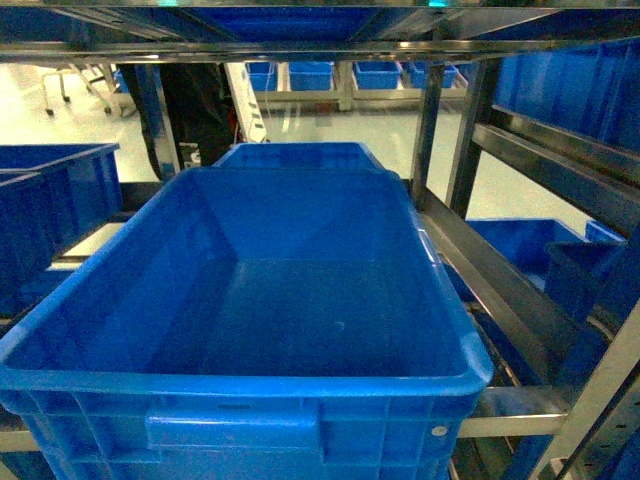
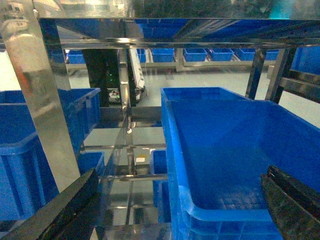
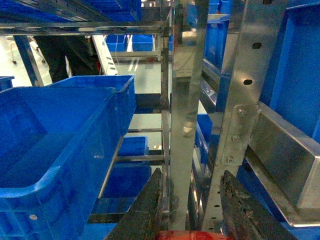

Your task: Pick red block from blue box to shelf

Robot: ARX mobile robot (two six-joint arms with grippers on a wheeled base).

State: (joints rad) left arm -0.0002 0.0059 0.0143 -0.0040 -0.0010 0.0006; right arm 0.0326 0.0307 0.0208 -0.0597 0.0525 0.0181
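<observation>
At the bottom edge of the right wrist view a sliver of glossy red, the red block (image 3: 192, 235), sits between the two dark, scuffed fingers of the right claw (image 3: 192, 220), which pinch it; most of the block is cut off by the frame. Just beyond the fingertips rises a polished steel post of the shelf (image 3: 187, 100), with a perforated upright beside it and a bolted bracket.

In the left wrist view the left claw (image 2: 180, 210) shows only as two black finger stubs at the lower corners, spread wide with nothing between them; their tips are in frame.

Neither claw appears in the head view. There a large blue crate (image 1: 240, 300) fills the foreground, with smooth inner walls, a rounded rim, a ribbed outer face with a handle and an empty floor. A second crate (image 1: 300, 153) stands close behind it, mostly hidden. Further blue crates line the shelf tiers left and right, all partly cropped. Behind the rails, the pale glossy floor (image 1: 330, 125) carries a dark shape too dim to identify.
</observation>
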